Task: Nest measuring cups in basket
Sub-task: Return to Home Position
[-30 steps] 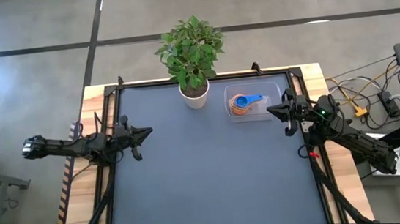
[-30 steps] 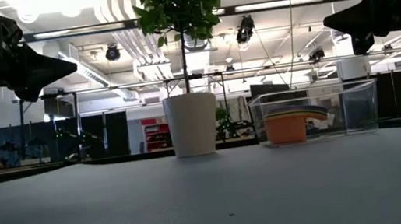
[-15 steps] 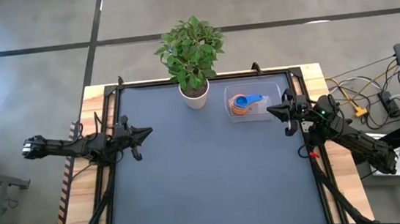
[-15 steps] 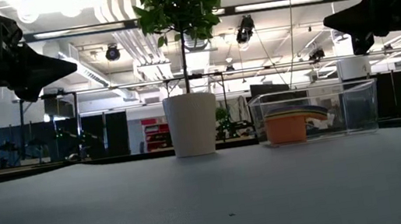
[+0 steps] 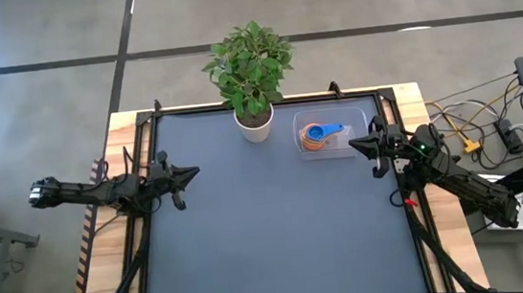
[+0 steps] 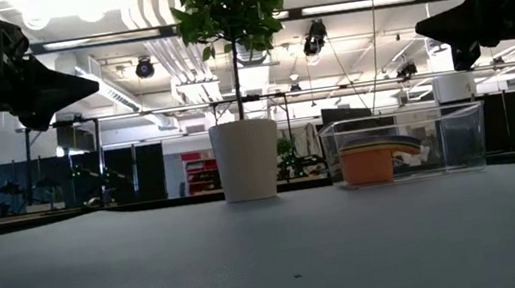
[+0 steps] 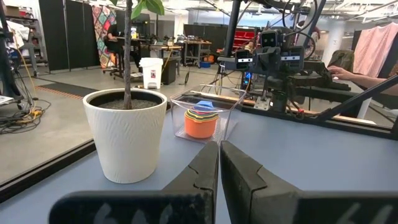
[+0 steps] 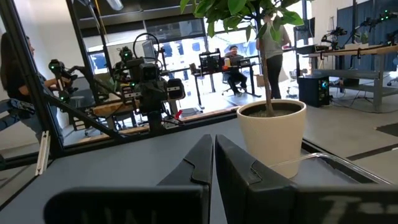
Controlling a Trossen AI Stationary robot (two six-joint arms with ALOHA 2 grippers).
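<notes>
The clear basket (image 5: 333, 134) stands near the table's far right corner, also in the low view (image 6: 406, 144) and the left wrist view (image 7: 206, 114). Inside it the measuring cups (image 5: 315, 136) sit nested in one stack, orange outermost (image 6: 368, 163), a blue handle (image 5: 333, 130) on top; the stack also shows in the left wrist view (image 7: 200, 121). My left gripper (image 5: 193, 172) is shut (image 7: 219, 152), raised over the table's left side. My right gripper (image 5: 354, 143) is shut (image 8: 213, 144), raised just near of the basket's right end. Neither touches anything.
A white plant pot (image 5: 255, 124) with a leafy plant (image 5: 248, 61) stands left of the basket at the far edge. The dark mat (image 5: 279, 231) is bare across the middle and near side. People sit at desks (image 8: 234, 61) in the room beyond.
Both arms have kept still. In the low view a person at the room's far left has moved out of the picture.
</notes>
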